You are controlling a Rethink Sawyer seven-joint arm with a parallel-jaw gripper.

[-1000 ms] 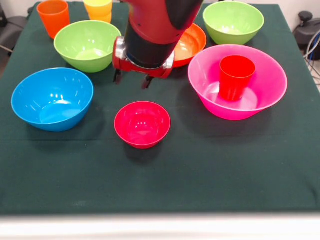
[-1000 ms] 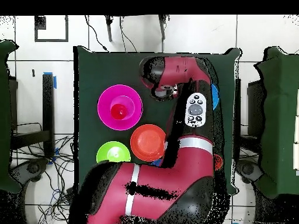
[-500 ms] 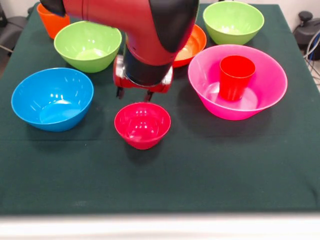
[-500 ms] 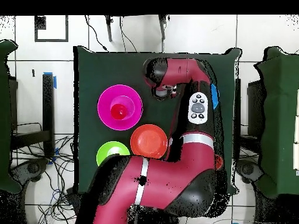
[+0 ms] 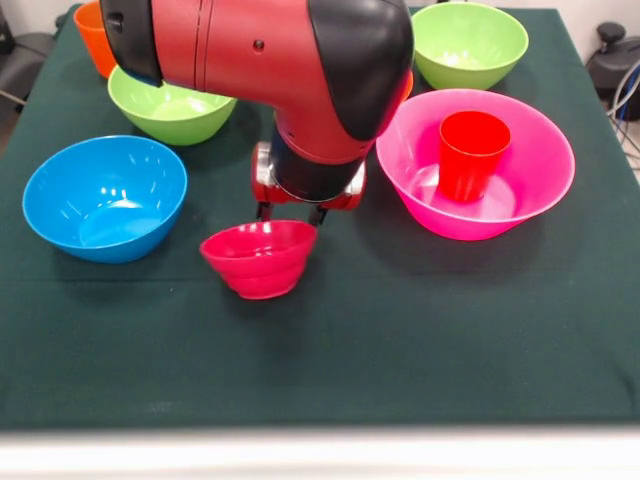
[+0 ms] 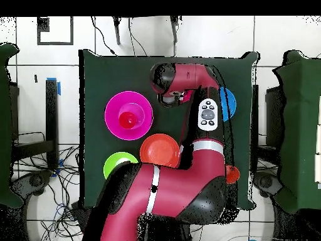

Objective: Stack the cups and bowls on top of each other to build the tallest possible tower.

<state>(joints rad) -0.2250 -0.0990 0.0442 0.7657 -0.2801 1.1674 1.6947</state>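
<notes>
Your small crimson bowl [image 5: 260,258] sits at lower centre of the front view, tipped so its mouth leans toward the left, its right rim raised up under the gripper [image 5: 291,211]. The gripper's two dark tips meet that raised rim, but you cannot tell from either view whether they are clamped on it or merely against it. The bowl's base looks close to the green desk [image 5: 400,340]; contact there is unclear.

To the right of centre, the big pink bowl [image 5: 476,163] rests on the desk with the red cup [image 5: 471,154] upright inside it. At left, the light blue bowl [image 5: 104,197] stands alone. One lime green bowl [image 5: 170,107] shows at upper left, partly behind the arm [image 5: 300,70]; the other lime green bowl [image 5: 470,42] is at upper right. The orange cup [image 5: 92,35] peeks out at the top left corner.

In the overhead view the orange bowl [image 6: 158,151] lies just below and to the right of the big pink bowl.
</notes>
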